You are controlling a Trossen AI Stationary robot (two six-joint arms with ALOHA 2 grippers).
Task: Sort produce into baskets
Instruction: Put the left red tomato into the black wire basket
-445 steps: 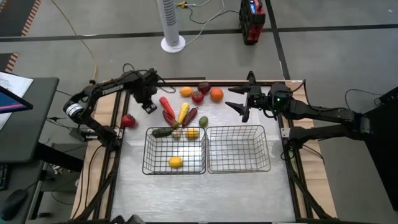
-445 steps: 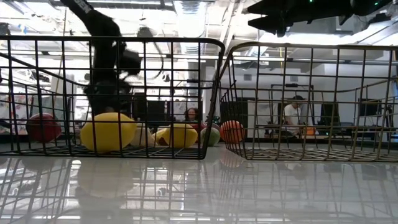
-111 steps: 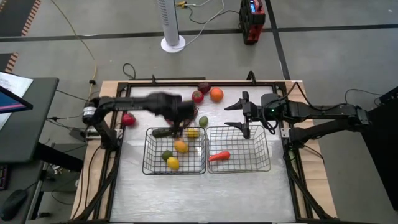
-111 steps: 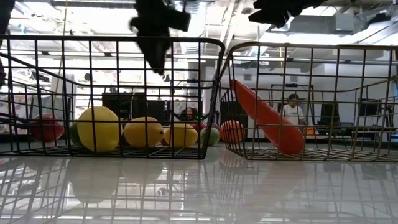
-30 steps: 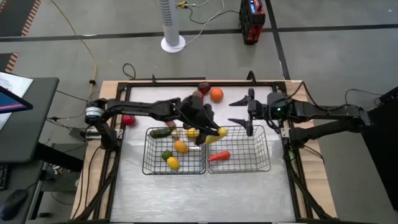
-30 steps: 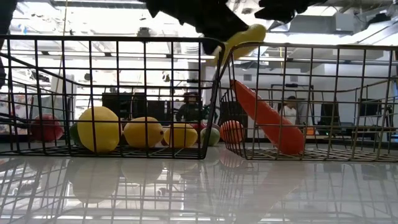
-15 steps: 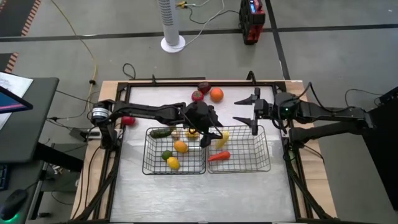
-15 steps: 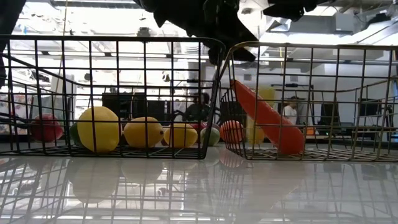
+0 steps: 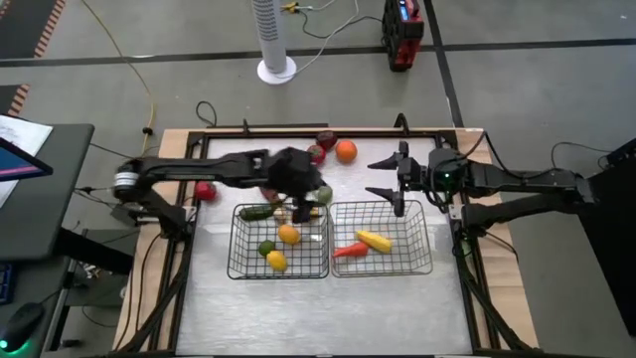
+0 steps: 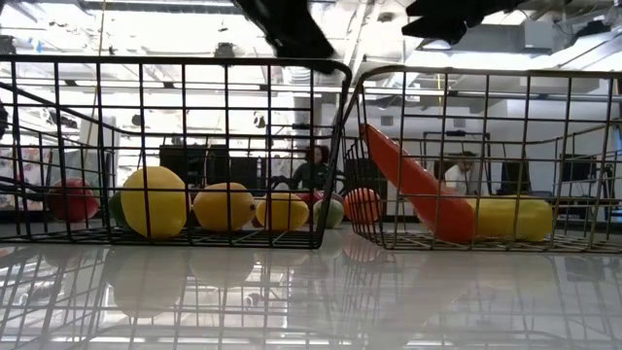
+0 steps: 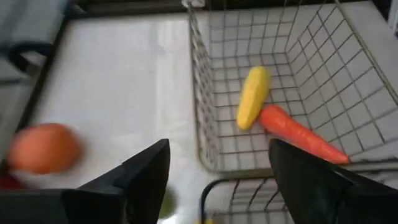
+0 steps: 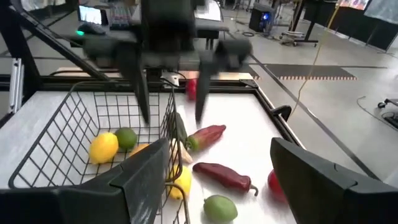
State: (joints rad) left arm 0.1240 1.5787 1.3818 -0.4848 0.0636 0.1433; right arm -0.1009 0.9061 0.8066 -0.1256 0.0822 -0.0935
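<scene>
My left gripper [image 9: 304, 202] hangs open and empty over the far rim of the left basket [image 9: 238, 254]; it also shows in the right wrist view [image 12: 169, 93]. The right basket [image 9: 417, 261] holds a long yellow piece [image 9: 374, 240] and a long orange-red one [image 9: 348, 250], as the left wrist view [image 11: 253, 97] also shows; the yellow one lies on its floor, the orange-red one leans against its left side. The left basket holds a yellow [image 9: 276, 261], a green [image 9: 265, 248] and an orange round fruit [image 9: 288, 235]. My right gripper [image 9: 383, 179] waits open above the right basket's far rim.
Behind the baskets lie a green cucumber [image 9: 258, 211], a yellow piece [image 9: 308, 212], a green round fruit [image 9: 324, 195], long red ones [image 12: 205, 134], an orange [image 9: 345, 150] and red round fruits [image 9: 316, 154]. A red one [image 9: 206, 192] sits far left. People show beyond the table.
My left gripper has let go of the long yellow piece over the right basket; it fell and now lies on the basket floor beside the orange-red one. The gripper has then drawn back toward the table's left and far side.
</scene>
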